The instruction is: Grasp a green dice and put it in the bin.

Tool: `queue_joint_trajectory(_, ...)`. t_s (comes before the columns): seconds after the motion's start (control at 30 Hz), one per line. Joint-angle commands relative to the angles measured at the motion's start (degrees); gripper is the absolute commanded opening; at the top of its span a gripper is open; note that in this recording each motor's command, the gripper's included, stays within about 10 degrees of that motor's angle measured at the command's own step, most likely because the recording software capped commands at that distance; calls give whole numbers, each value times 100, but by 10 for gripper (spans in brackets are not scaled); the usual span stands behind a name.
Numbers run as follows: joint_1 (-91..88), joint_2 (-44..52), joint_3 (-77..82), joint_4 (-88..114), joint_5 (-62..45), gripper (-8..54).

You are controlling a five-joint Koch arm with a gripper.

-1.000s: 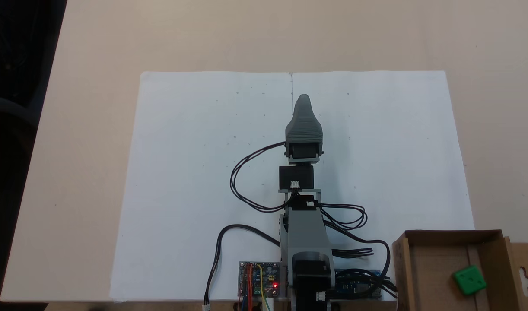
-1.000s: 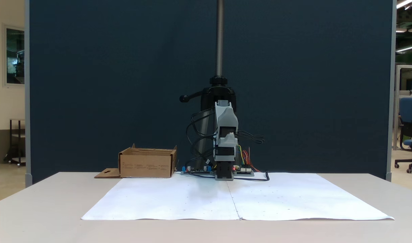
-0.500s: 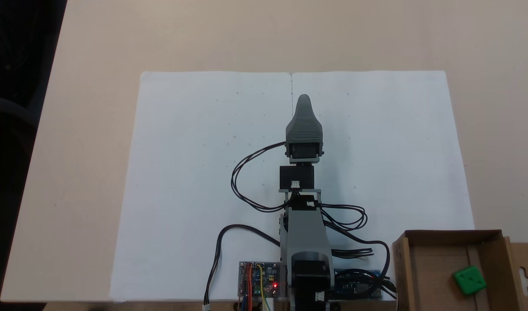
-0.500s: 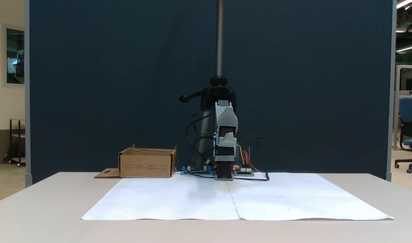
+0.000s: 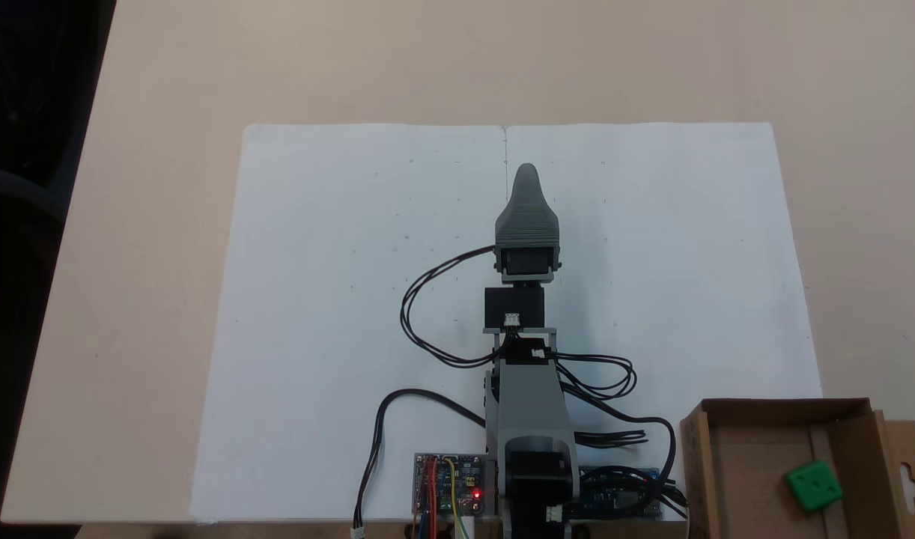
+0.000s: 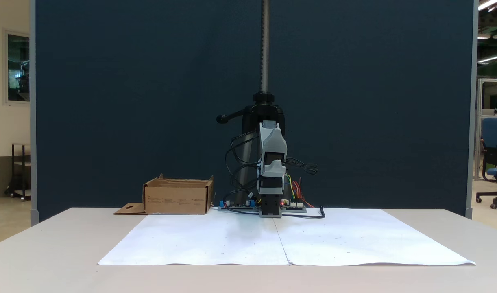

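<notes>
The green dice point(image 5: 814, 485) lies inside the bin point(image 5: 742, 479), so the claw point(image 5: 526, 174) hangs empty-looking over the paper point(image 5: 338, 299).

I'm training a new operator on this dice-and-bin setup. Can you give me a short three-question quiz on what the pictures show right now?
1. True or false: the green dice lies inside the bin.
2. In the top-down fixed view, the bin sits at which corner? A) upper left B) lower right C) upper right
3. Fill in: the arm's gripper points out over the white ____.

Key:
1. True. It rests on the bin's floor, beside the divider fold.
2. B.
3. Paper. One jaw shows from above, so its state cannot be told.
</notes>
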Motion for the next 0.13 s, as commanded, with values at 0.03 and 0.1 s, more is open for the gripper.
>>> queue_joint_trajectory(0.03,-35,668,387,-404,-237,445)
queue_joint_trajectory(0.1,-26,659,387,-404,-237,445)
